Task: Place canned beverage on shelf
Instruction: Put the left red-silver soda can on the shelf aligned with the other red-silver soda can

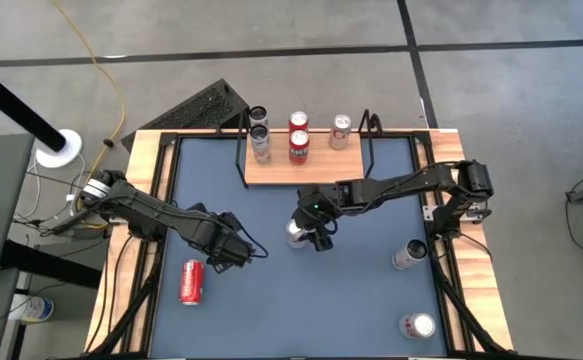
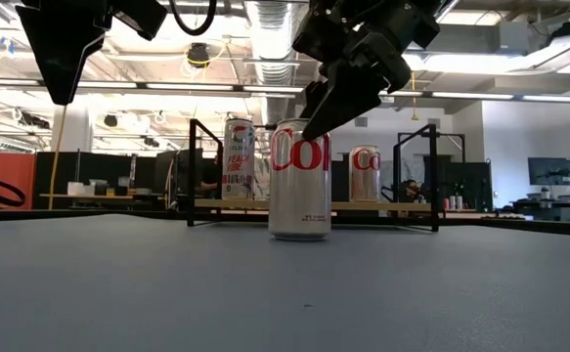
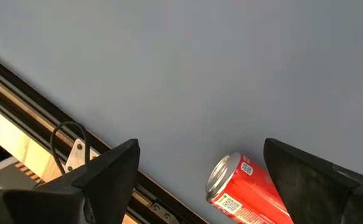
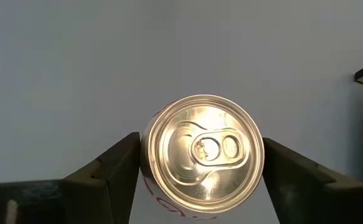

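Observation:
A silver cola can (image 2: 299,181) stands upright on its base at the middle of the blue table top, in front of the shelf (image 1: 321,172). My right gripper (image 4: 200,168) is shut on this can (image 4: 200,155), reaching in from the table's right side (image 1: 311,225). The shelf is a light-wood board on a black wire frame at the far edge and carries several upright cans (image 1: 298,140). My left gripper (image 1: 233,250) hangs open above the table's left part. Between its fingers (image 3: 201,149) show bare table and part of a red can (image 3: 243,193) lying on its side. My right gripper pinches the silver can's upper side wall (image 4: 147,182), just below the top rim, between its two fingers (image 4: 119,171). The fingers slant down from the table's right side, one on each side of the can. The can stands upright, its base (image 2: 299,235) on the table.
The red can (image 1: 191,281) lies near the left front. A silver can (image 1: 409,255) stands at the right edge, and another (image 1: 418,325) stands near the right front corner. Black frame rails and the wooden rim (image 1: 146,200) border the table top.

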Robot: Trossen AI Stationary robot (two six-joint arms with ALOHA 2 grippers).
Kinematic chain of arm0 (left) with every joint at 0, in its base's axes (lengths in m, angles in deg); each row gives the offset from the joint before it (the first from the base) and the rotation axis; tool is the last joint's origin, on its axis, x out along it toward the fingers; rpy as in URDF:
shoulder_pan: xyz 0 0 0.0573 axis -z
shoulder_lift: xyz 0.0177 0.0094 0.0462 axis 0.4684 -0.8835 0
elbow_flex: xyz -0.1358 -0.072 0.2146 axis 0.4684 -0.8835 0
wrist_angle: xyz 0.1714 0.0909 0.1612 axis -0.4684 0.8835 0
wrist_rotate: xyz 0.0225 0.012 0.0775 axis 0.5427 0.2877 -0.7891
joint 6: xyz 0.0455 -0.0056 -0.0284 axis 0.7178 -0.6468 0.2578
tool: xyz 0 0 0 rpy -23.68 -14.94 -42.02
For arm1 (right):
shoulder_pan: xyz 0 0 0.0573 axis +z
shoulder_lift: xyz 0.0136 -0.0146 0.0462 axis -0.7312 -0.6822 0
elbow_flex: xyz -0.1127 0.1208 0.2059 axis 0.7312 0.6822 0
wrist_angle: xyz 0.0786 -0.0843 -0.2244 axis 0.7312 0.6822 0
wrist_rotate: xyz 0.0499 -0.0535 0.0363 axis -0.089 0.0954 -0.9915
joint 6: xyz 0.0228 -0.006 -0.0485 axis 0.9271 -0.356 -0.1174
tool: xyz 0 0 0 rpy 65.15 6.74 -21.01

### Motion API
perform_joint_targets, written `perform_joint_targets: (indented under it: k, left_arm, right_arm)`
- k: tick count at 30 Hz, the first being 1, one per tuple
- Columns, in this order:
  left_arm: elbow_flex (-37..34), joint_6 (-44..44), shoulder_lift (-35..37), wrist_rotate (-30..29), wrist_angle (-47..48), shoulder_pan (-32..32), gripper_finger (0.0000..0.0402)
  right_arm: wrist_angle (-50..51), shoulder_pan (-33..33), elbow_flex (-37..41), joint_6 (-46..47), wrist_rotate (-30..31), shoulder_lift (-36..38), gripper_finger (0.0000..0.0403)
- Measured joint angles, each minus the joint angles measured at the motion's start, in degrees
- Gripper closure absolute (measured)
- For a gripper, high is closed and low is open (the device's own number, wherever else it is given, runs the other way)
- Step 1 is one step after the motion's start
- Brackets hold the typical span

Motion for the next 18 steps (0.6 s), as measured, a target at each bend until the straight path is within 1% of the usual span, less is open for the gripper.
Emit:
perform_joint_targets:
  k: [7,13,18]
  left_arm:
    - [0.0,0.0,0.0,-0.1,0.0,0.0,0.0072]
    - [0.0,0.0,0.0,-0.1,0.0,0.0,0.0072]
    - [0.0,0.0,0.0,-0.1,0.0,0.0,0.0072]
  right_arm:
    - [0.1,0.0,0.0,-0.2,0.0,0.0,0.0123]
    - [1.8,0.0,0.3,-3.2,-0.1,2.1,0.0124]
    - [5.4,-3.6,0.4,-5.2,-4.6,7.3,0.0124]
